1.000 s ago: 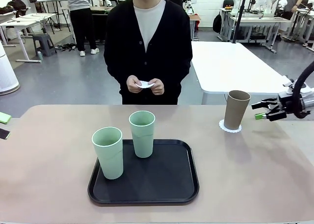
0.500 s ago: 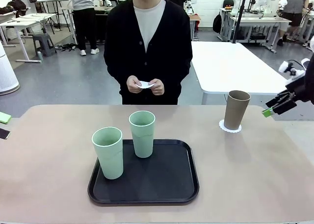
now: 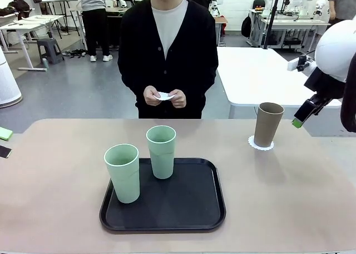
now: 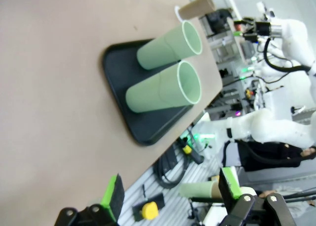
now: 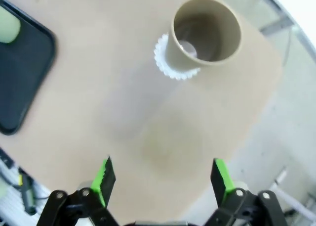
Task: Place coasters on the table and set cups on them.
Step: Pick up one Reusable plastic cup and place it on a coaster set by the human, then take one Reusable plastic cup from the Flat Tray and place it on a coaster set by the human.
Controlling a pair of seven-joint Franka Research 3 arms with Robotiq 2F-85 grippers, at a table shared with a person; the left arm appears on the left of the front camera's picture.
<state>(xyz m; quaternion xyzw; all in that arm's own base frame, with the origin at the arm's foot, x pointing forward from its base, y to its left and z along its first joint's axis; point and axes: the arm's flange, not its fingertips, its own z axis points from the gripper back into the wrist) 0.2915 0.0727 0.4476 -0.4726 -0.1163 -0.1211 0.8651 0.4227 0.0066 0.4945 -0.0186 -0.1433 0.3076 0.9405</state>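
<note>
A taupe brown cup (image 3: 269, 124) stands upright on a white scalloped coaster (image 3: 261, 145) at the right of the beige table (image 3: 289, 198). Two mint green cups (image 3: 123, 172) (image 3: 161, 152) stand on the black tray (image 3: 183, 207). The person at the far side holds white coasters (image 3: 164, 96) in both hands. My right gripper (image 3: 300, 119) hangs raised, right of the brown cup and apart from it. In the right wrist view it (image 5: 163, 179) is open and empty above the brown cup (image 5: 205, 33) and its coaster (image 5: 170, 70). My left gripper (image 4: 173, 191) is open and empty, off the table's edge, facing the mint cups (image 4: 163, 90) (image 4: 168, 44).
A white table (image 3: 261, 76) stands behind the beige one at the right. The green and dark fingertips of my raised left gripper show at the front view's left edge. Bare tabletop lies left and right of the tray (image 5: 19, 72).
My right gripper has drawn back from beside the brown cup, rising up and to the right. The cups, the tray and the person's hands have stayed put.
</note>
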